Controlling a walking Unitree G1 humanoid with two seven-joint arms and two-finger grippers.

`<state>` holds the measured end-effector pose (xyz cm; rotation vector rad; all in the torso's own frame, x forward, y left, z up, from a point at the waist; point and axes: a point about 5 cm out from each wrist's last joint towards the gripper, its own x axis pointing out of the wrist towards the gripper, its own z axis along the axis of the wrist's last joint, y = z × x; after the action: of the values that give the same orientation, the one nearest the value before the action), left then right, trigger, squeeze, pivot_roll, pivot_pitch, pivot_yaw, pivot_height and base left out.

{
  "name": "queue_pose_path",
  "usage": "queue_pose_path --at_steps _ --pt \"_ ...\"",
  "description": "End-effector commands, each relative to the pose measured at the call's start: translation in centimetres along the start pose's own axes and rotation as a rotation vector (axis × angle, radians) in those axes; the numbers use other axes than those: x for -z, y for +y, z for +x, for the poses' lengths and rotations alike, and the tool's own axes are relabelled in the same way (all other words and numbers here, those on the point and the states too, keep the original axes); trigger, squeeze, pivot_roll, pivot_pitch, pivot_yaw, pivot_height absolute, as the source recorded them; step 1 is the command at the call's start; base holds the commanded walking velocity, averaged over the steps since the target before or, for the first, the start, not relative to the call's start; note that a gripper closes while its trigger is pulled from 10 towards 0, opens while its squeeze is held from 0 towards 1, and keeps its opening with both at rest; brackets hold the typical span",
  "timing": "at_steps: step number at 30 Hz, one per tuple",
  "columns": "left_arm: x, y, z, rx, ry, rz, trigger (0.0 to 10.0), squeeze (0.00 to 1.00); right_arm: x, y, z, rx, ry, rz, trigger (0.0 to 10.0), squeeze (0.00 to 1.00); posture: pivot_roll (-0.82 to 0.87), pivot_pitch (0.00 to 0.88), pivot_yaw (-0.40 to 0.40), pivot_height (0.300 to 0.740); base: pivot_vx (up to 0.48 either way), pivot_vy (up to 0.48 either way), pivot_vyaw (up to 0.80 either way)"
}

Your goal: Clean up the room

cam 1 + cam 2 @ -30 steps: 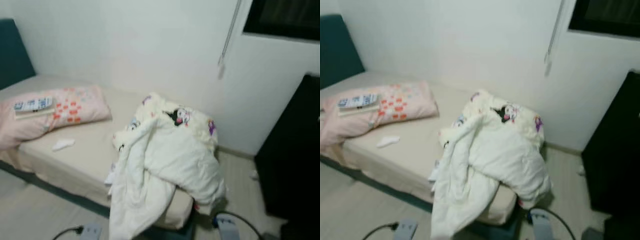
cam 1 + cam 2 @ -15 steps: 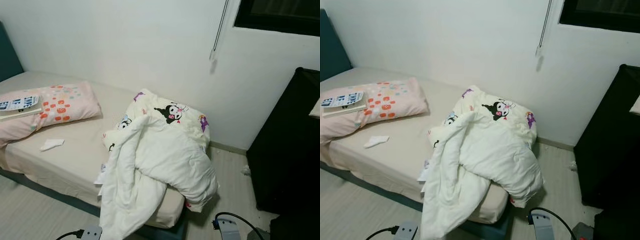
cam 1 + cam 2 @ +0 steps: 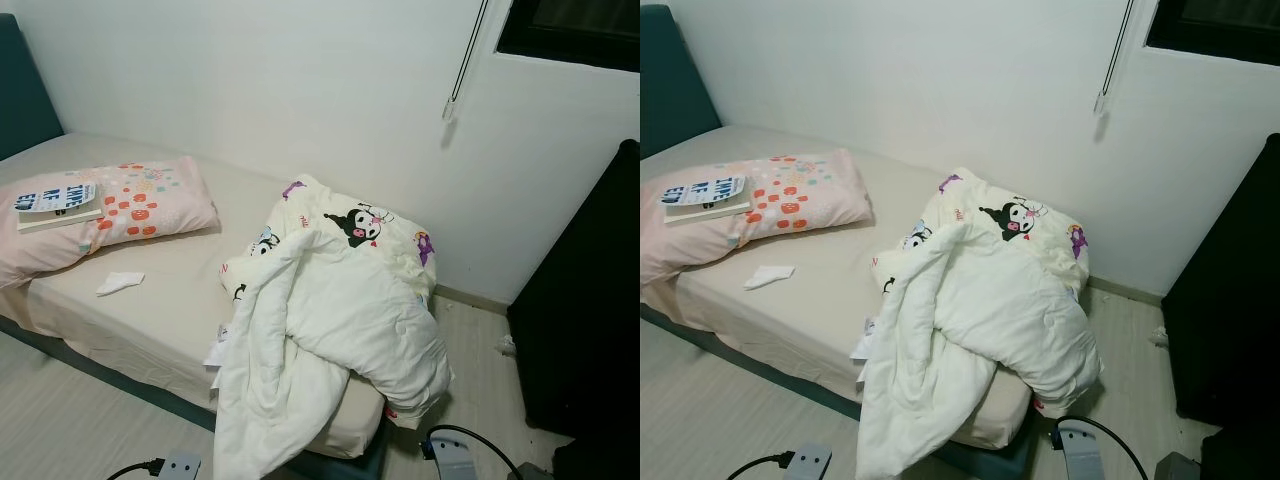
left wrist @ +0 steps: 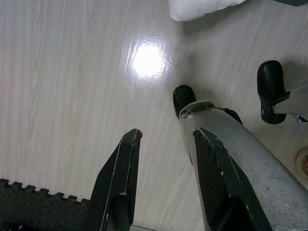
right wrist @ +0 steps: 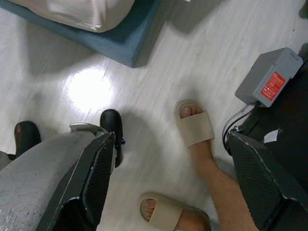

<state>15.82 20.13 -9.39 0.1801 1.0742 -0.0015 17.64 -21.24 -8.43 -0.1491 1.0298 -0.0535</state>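
A crumpled white duvet (image 3: 335,320) with cartoon prints lies heaped on the foot of the bed (image 3: 170,310) and hangs over its edge toward the floor. At the head end, a book (image 3: 55,203) rests on a pink pillow (image 3: 140,205). A small white crumpled piece (image 3: 120,282) lies on the beige sheet. My left gripper (image 4: 163,183) hangs open above the pale wood floor, holding nothing. My right gripper (image 5: 178,180) is wide open above the floor beside the bed base corner (image 5: 122,45), with nothing in it.
A person's feet in beige slippers (image 5: 195,127) stand on the floor under my right gripper. A grey box with a red label (image 5: 269,77) lies nearby. A black cabinet (image 3: 590,310) stands to the right. Parts of my own arms with cables show by the bed's foot. A black mat edge (image 4: 43,207) lies below my left gripper.
The whole picture has shifted and sharpened, so the camera moved. The bed, duvet, pillow and book lie as before.
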Motion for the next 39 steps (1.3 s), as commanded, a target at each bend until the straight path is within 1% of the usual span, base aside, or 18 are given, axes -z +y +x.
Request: queue_pose_path --at_steps 1,7,35,39 --pt "0.0 0.37 -0.02 -0.006 -0.001 0.016 10.0 0.0 0.4 0.0 -0.04 -0.004 0.015 -0.012 10.0 0.0 -0.15 0.0 -0.056 0.74 0.0 0.0 0.0" --pt "-0.1 0.4 -0.01 -0.005 -0.005 0.019 10.0 0.0 0.37 0.05 -0.04 -0.006 0.014 -0.012 10.0 0.0 -0.15 0.0 -0.053 0.74 0.0 0.0 0.0" --pt "-0.08 0.29 -0.01 0.001 -0.005 0.035 10.0 0.0 0.78 0.23 -0.09 -0.007 0.021 0.007 10.0 0.0 -0.16 0.0 -0.039 0.74 0.272 0.0 0.0" --pt "-0.42 0.2 0.01 0.006 -0.024 0.032 10.0 0.0 0.82 0.21 -0.1 -0.006 0.021 0.009 10.0 0.0 -0.16 0.0 -0.039 0.74 0.268 0.0 0.0"
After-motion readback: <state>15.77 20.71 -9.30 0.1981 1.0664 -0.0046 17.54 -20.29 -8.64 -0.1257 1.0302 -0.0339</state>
